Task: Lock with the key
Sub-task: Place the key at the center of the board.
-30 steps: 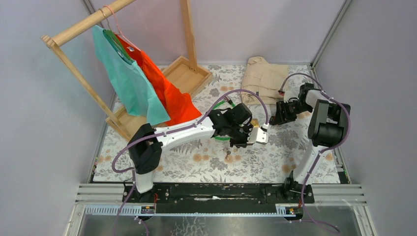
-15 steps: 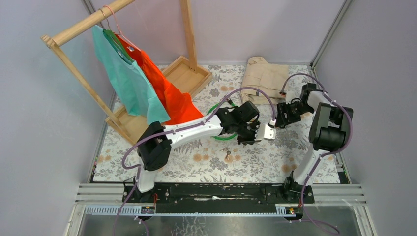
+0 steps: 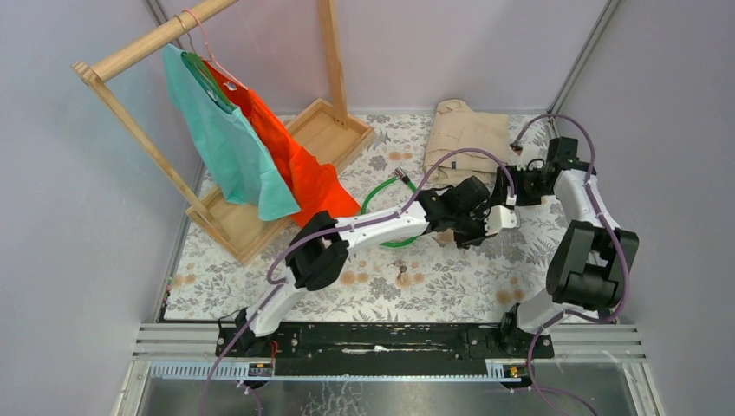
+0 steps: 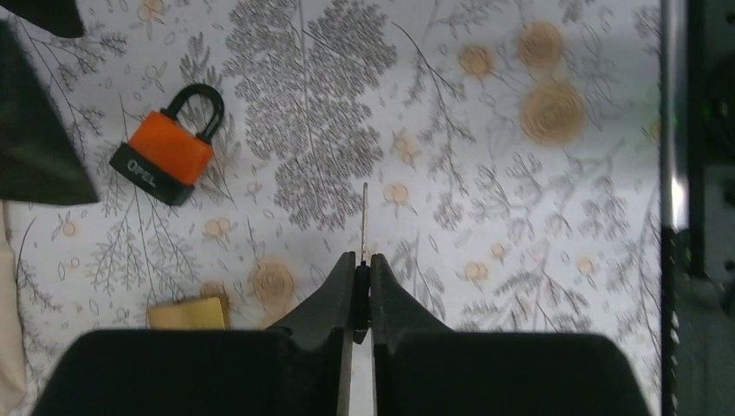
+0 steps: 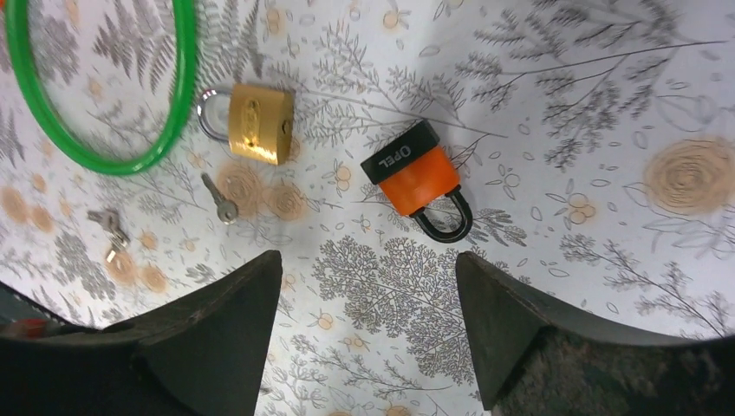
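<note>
Occlusion is my main problem from above: both arms meet over the right half of the tabletop (image 3: 373,299) and hide the padlocks completely, so I rely on the wrist cameras. The left pincer (image 4: 363,260) is clamped on the key (image 4: 365,217), which I see only edge-on as a thin sliver poking out past the fingertips; its teeth are impossible to make out. The orange padlock (image 4: 166,159) lies flat, shackle closed, off to one side of the key tip and clearly apart from it. The brass padlock (image 4: 188,312) is cut off by the pincer body in that view. Dark shapes at that frame's corner I cannot identify. The right pincer (image 5: 366,257) hangs spread wide with nothing between its fingers, the orange padlock just beyond them. The brass padlock sits further left, beside a green ring (image 5: 185,52), with a loose key (image 5: 221,201) and a small key bunch (image 5: 108,227) near it.
</note>
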